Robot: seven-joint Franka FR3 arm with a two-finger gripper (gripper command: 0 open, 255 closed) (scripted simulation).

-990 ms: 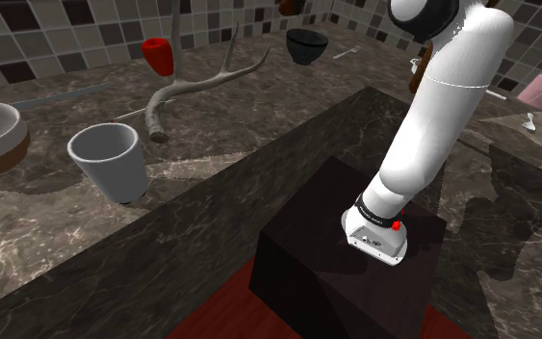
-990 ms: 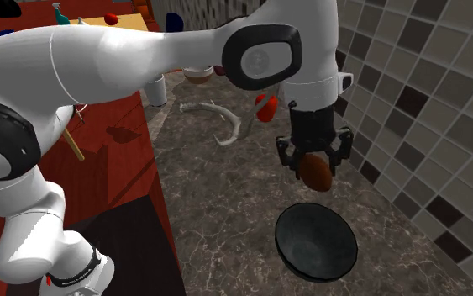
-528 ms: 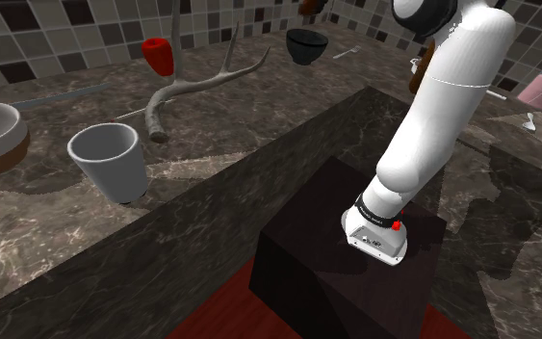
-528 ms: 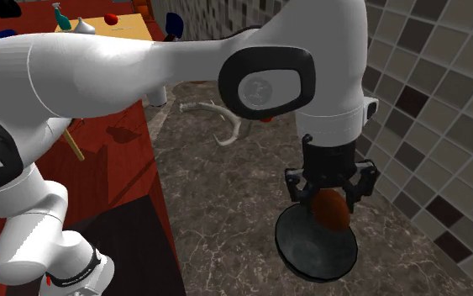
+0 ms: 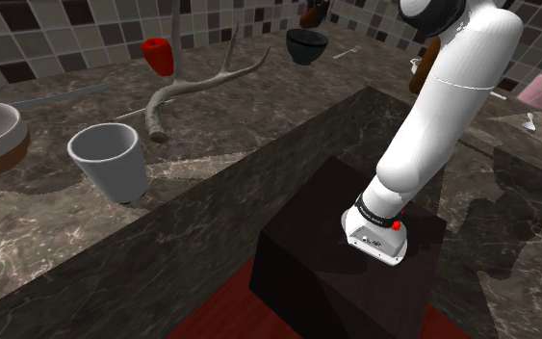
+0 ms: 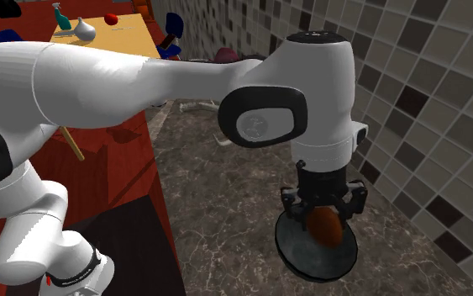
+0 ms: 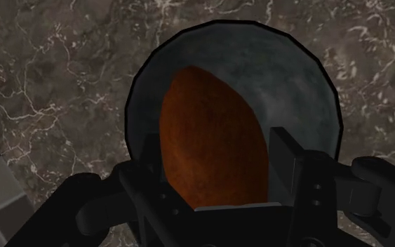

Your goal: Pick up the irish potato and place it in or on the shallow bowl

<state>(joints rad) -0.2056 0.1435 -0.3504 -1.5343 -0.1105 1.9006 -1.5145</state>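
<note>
My claw squeezes the brown potato tight. The dark bowl sits right under it. If I let go too high, I think the potato could bounce or roll over the low rim.

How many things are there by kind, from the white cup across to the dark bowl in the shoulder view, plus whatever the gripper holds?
White cup: 1
Antler: 1
Red vessel: 1
Dark bowl: 1
Potato, in the gripper: 1
Total: 5
</note>
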